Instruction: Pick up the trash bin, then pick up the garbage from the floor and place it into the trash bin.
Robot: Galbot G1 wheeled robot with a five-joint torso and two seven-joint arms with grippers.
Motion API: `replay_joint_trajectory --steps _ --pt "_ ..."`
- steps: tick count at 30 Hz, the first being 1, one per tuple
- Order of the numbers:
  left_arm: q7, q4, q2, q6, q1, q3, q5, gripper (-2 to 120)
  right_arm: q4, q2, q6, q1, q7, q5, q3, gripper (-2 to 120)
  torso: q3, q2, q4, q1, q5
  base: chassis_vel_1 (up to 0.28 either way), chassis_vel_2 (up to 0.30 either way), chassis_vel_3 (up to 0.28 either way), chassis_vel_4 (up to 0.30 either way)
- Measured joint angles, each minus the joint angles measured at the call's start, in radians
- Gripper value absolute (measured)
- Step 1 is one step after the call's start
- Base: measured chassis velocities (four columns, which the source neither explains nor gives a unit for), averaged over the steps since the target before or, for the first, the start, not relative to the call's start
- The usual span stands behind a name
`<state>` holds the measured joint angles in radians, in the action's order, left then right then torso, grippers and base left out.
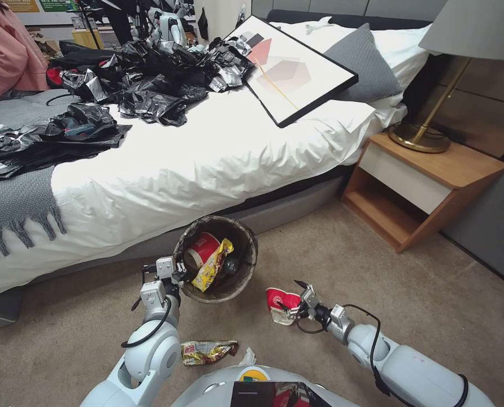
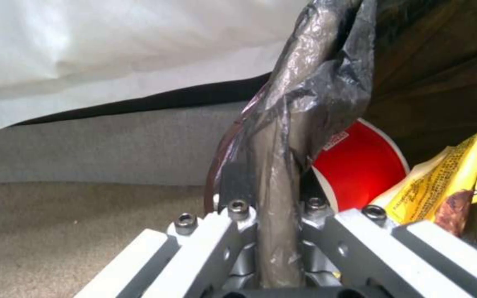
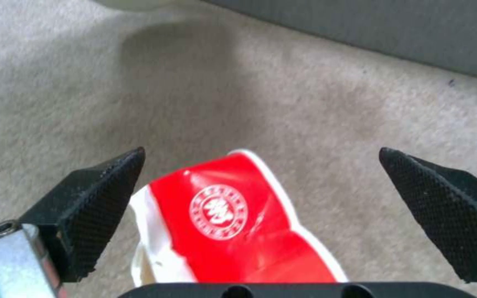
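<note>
The trash bin (image 1: 251, 244), with its dark liner, is tilted so its mouth faces me, in front of the bed. My left gripper (image 1: 173, 272) is shut on its left rim, and the left wrist view shows the liner-wrapped rim (image 2: 283, 157) pinched in the gripper (image 2: 274, 215). Inside the bin lie a red-and-white cup (image 1: 202, 249) (image 2: 360, 169) and a yellow wrapper (image 1: 213, 265) (image 2: 443, 186). On the carpet to the right, my right gripper (image 1: 294, 305) (image 3: 261, 151) is open around a crushed red-and-white cup (image 1: 279, 299) (image 3: 227, 215). A gold foil wrapper (image 1: 207, 351) and a white tissue (image 1: 247, 357) lie near my base.
The bed (image 1: 207, 164) runs across the back, strewn with black-and-silver bags (image 1: 150, 79) and a framed picture (image 1: 289, 68). A wooden nightstand (image 1: 421, 186) with a brass lamp (image 1: 421, 135) stands at the right. Open carpet lies to the right of the cup.
</note>
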<state>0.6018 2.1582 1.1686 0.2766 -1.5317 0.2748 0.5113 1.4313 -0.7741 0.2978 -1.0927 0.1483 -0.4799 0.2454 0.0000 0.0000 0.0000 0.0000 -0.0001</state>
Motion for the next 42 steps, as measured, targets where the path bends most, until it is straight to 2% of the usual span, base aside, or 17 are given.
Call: replay_joint_trajectory --steps 33,36,37,38,40,41,42 --pt "0.0 0.003 0.005 -0.006 0.009 0.0 0.0 0 -0.213 -0.113 0.042 -0.032 -0.007 0.134 0.021 100 0.0 0.0 -0.0001 0.0 0.0 0.0 0.0 0.0 0.0" --pt "0.001 0.003 0.005 -0.006 0.009 0.0 0.0 0 -0.223 -0.118 0.045 -0.031 -0.007 0.14 0.018 97 0.0 0.0 0.0 0.0 0.0001 0.0 0.0 0.0 0.0" --pt "0.001 0.003 0.004 -0.007 0.009 0.0 0.0 0 -0.233 -0.123 0.05 -0.031 -0.008 0.145 0.015 89 0.0 0.0 0.0 0.0 0.0 0.0 0.0 0.0 0.0" --pt "0.001 0.003 0.004 -0.007 0.009 0.0 0.0 0 -0.233 -0.123 0.05 -0.031 -0.008 0.145 0.015 89 0.0 0.0 0.0 0.0 0.0 0.0 0.0 0.0 0.0" --pt "0.001 0.002 0.003 -0.007 0.01 0.0 0.0 0 -0.243 -0.126 0.056 -0.031 -0.007 0.151 0.012 79 0.0 0.0 0.0 0.0 0.0001 0.0 0.0 0.0 0.0" --pt "0.001 0.002 0.003 -0.007 0.01 0.0 0.0 0 -0.243 -0.126 0.056 -0.031 -0.007 0.151 0.012 79 0.0 0.0 0.0 0.0 0.0001 0.0 0.0 0.0 0.0" --pt "0.001 0.001 0.002 -0.008 0.011 0.0 0.0 0 -0.246 -0.127 0.058 -0.031 -0.007 0.153 0.01 74 0.0 0.0 0.0 0.0 0.0001 0.0 0.0 0.0 0.0"
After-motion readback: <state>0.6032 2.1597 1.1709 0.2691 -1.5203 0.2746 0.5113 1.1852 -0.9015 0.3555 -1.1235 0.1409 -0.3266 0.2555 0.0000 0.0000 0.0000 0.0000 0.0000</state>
